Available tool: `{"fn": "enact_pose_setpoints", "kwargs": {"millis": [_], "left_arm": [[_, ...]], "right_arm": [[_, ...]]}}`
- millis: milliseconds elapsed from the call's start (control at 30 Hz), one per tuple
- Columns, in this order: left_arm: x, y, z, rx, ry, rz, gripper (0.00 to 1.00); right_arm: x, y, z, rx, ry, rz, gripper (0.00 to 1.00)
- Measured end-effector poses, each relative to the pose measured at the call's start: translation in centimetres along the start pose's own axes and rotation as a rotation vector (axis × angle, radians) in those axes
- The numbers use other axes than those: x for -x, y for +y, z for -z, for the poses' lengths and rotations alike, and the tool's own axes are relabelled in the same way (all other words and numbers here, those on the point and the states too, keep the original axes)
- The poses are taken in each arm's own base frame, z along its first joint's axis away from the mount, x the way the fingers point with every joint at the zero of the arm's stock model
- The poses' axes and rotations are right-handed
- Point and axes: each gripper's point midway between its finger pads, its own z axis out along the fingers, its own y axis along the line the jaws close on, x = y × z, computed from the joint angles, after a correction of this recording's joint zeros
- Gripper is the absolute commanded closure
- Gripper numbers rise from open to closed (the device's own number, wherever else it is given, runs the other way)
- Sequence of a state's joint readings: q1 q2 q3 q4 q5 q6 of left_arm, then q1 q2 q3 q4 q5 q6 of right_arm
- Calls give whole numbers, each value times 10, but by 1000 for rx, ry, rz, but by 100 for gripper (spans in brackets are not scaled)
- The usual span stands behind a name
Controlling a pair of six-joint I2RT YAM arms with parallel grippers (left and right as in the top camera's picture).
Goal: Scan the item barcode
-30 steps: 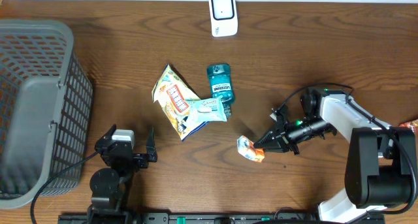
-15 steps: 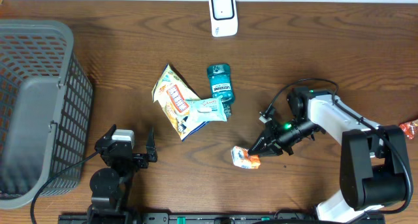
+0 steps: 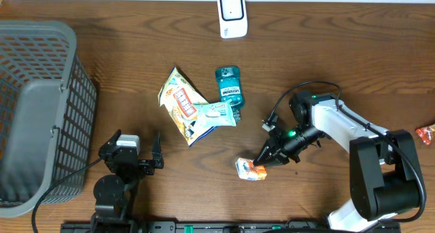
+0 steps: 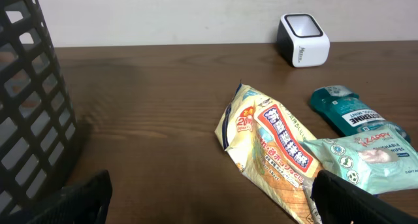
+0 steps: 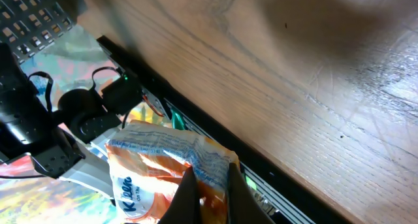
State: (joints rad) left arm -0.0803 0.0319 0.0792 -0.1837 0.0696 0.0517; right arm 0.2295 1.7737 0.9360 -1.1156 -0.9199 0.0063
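An orange and white tissue pack hangs near the table's front edge, pinched at one end by my right gripper, which is shut on it. The right wrist view shows the pack clamped between the dark fingers, tilted over the table edge. The white barcode scanner stands at the far middle of the table, well away from the pack, and also appears in the left wrist view as the scanner. My left gripper rests open at the front left, holding nothing.
A grey mesh basket fills the left side. A yellow snack bag, a wipes pack and a teal mouthwash bottle lie together mid-table. Another orange packet lies at the right edge.
My right gripper has swung left and toward the front edge, carrying the tissue pack with it. The left arm has not moved.
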Motion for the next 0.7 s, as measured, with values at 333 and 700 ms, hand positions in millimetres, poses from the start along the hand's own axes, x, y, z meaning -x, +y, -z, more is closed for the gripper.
{"fn": "enact_pose_setpoints", "kwargs": {"millis": [333,700], "left_arm": [[0,0,0,0,0,0,2],[0,0,0,0,0,0,2]], "right_arm": [[0,-3,0,-16,0,0,98],[5,-5,2,-43,-16,20,98]]}}
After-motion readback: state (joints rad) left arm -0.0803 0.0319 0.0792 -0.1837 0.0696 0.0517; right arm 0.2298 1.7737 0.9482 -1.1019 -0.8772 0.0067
